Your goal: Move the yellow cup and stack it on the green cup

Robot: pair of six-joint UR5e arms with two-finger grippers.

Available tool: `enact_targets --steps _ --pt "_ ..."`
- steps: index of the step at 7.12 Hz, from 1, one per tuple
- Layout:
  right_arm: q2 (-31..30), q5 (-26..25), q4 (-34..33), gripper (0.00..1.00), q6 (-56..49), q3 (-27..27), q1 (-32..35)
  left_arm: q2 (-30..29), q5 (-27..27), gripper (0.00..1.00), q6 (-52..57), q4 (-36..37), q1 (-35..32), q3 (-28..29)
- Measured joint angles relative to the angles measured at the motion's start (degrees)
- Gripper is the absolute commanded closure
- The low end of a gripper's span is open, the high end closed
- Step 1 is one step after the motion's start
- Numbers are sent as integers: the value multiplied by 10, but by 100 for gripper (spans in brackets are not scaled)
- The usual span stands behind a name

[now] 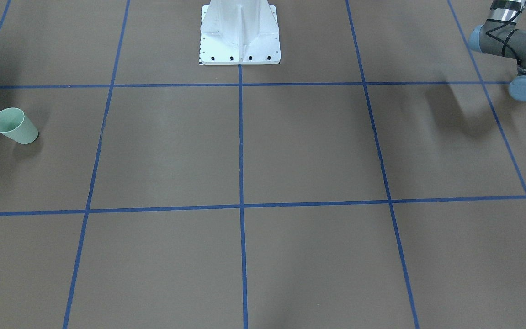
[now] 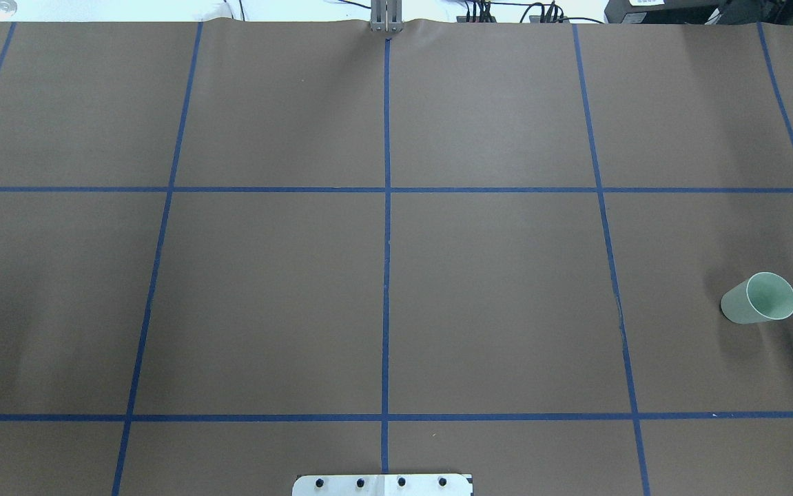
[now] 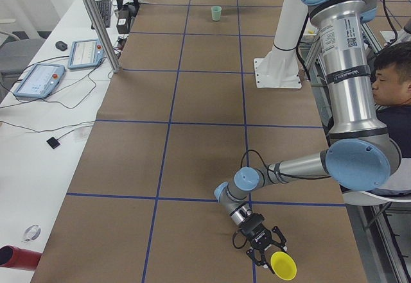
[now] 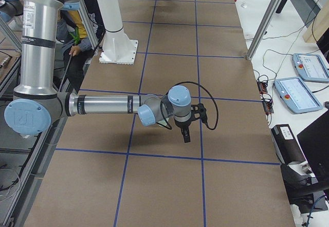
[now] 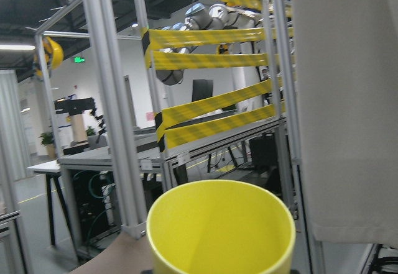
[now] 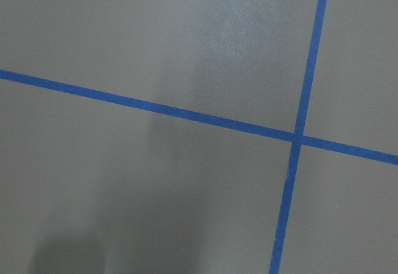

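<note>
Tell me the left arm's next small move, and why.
Likely swing the left hand with the yellow cup toward the middle of the table. The cup is at that hand by the table's left end, while the green cup stands upright at the far right end, near the right arm, so a transfer seems needed.

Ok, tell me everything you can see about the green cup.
The green cup is a small pale mint tumbler, plain and handleless. It looks like smooth plastic and tapers from a wider rim to a narrower base. It stands upright, mouth up and empty, on the brown table, far out on the robot's right side. Only the table touches it.
</note>
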Motion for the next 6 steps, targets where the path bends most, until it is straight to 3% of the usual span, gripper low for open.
enact_targets --steps 2,6 --pt "6 0 1 0 1 0 0 0 121 66 21 -67 -16 0" --pt "7 1 1 0 1 2 0 5 288 68 81 -201 -20 5"
